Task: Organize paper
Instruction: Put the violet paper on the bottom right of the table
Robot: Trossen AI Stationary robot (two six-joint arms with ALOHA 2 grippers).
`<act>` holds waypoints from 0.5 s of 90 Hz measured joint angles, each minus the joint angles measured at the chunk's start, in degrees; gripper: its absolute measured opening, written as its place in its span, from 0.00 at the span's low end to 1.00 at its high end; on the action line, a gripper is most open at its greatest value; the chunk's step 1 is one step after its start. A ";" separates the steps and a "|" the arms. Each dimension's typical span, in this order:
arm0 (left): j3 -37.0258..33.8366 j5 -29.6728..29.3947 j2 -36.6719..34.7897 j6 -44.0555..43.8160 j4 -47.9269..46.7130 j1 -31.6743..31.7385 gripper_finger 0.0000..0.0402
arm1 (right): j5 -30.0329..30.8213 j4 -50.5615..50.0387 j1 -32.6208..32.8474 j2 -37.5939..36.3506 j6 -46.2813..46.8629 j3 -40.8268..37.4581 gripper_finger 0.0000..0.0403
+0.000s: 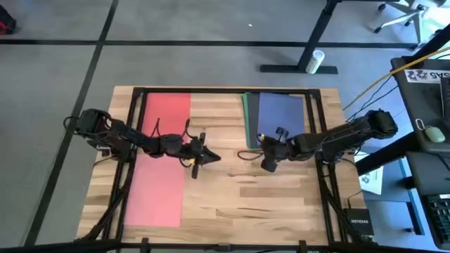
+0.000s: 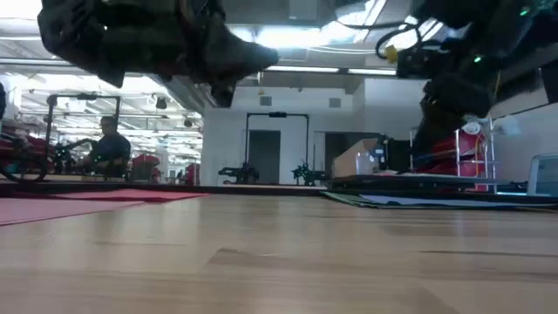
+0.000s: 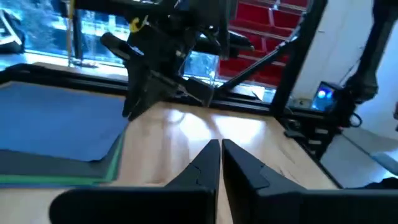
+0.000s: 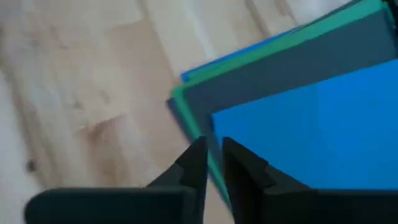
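High view: wooden table (image 1: 232, 197) with two red sheets (image 1: 163, 158) laid end to end along the left side; stack of paper at far right, blue sheet (image 1: 281, 112) on top, dark grey and green sheet (image 1: 245, 119) edges showing at its left. Left gripper (image 1: 205, 156) over bare wood near table centre, just right of the red sheets. Right gripper (image 1: 268, 164) at the near left corner of the blue stack. White printed sheet (image 1: 370, 180) off the table at right. Low view: red sheets (image 2: 78, 203) flat at left, stack (image 2: 418, 200) flat at right, both arms hanging above, fingertips not resolved. Left wrist view: left gripper (image 3: 220, 149) fingers together, narrow slit only, above bare wood; blue sheet (image 3: 59, 124) over green edge (image 3: 56, 179) beyond; right arm (image 3: 168, 50) opposite. Right wrist view: right gripper (image 4: 211, 149) fingers nearly together, nothing between, over the stack's corner; blue sheet (image 4: 311, 130) on top, then dark grey sheet (image 4: 273, 78), green (image 4: 186, 115), another blue edge (image 4: 249, 53) lowest.
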 joint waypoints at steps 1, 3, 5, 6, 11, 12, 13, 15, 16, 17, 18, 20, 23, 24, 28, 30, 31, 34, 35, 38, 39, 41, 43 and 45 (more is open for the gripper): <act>0.00 0.00 0.00 0.06 -0.14 0.14 0.00 | -0.19 0.32 -0.27 0.19 -0.61 0.01 0.14; 0.00 0.02 0.00 0.36 -0.26 0.42 0.00 | -0.36 1.03 -0.77 0.66 -1.37 0.02 0.16; 0.00 0.03 0.00 0.88 -0.23 0.76 0.00 | -0.55 1.62 -1.28 1.13 -2.63 0.02 0.17; 0.00 0.04 0.00 1.23 -0.20 0.92 0.00 | -0.70 1.93 -1.51 1.37 -3.11 0.02 0.18; 0.00 -0.02 0.00 3.21 -0.16 1.83 0.00 | -1.25 2.94 -2.62 2.68 -5.77 0.02 0.21; 0.00 -0.02 0.00 3.51 -0.22 2.03 0.00 | -1.26 3.12 -2.79 2.97 -6.15 0.02 0.22; 0.00 -0.03 0.00 3.80 -0.27 2.21 0.00 | -1.30 3.35 -2.97 3.29 -6.63 0.02 0.22; 0.00 -0.03 0.00 4.37 -0.39 2.56 0.00 | -1.43 3.91 -3.32 3.93 -7.39 0.02 0.23; 0.00 -0.02 0.00 4.56 -0.43 2.75 0.00 | -1.56 4.15 -3.50 4.23 -7.78 0.02 0.24; 0.00 -0.02 0.00 4.59 -0.42 2.97 0.00 | -1.73 4.36 -3.68 4.53 -8.22 0.02 0.24; 0.00 -0.02 0.00 4.64 -0.42 3.20 0.00 | -1.83 4.56 -3.85 4.80 -8.30 0.02 0.25; 0.00 -0.02 0.00 4.71 -0.42 3.65 0.00 | -2.04 4.78 -4.16 5.34 -8.68 0.02 0.26; 0.00 -0.02 0.00 4.74 -0.57 4.33 0.00 | -2.31 4.95 -4.58 6.16 -9.56 0.02 0.27; 0.00 -0.02 0.00 4.75 -0.69 4.57 0.00 | -2.36 5.13 -4.71 6.43 -9.66 0.02 0.27; 0.02 -0.04 0.00 4.81 -1.31 5.46 0.00 | -2.73 6.06 -4.85 7.42 -10.33 0.02 0.28; 0.02 -0.04 0.00 5.02 -1.55 5.90 0.00 | -2.73 6.24 -5.04 7.89 -10.80 0.02 0.29; 0.02 -0.04 0.00 5.15 -1.71 6.11 0.00 | -2.73 6.26 -5.12 8.12 -11.03 0.02 0.29; 0.02 -0.07 0.00 5.88 -1.97 6.68 0.00 | -2.73 6.24 -5.10 8.83 -11.23 0.02 0.29; 0.02 -0.08 0.00 6.15 -2.10 6.87 0.00 | -2.73 6.30 -5.10 9.05 -11.30 0.02 0.29; 0.02 -0.08 0.00 6.81 -2.33 7.46 0.00 | -2.73 6.53 -5.11 9.60 -11.36 0.02 0.29; 0.02 -0.07 0.00 7.06 -2.49 7.62 0.00 | -2.73 6.57 -5.12 9.77 -11.36 0.02 0.29; 0.02 -0.09 0.00 7.63 -2.71 7.96 0.00 | -2.75 6.54 -5.25 10.09 -11.38 0.02 0.29; 0.02 -0.07 0.00 7.92 -2.97 8.31 0.00 | -2.78 6.54 -5.42 10.50 -11.43 0.02 0.29; 0.02 -0.06 0.00 8.26 -3.18 8.63 0.00 | -2.91 6.61 -5.45 10.84 -11.50 0.02 0.29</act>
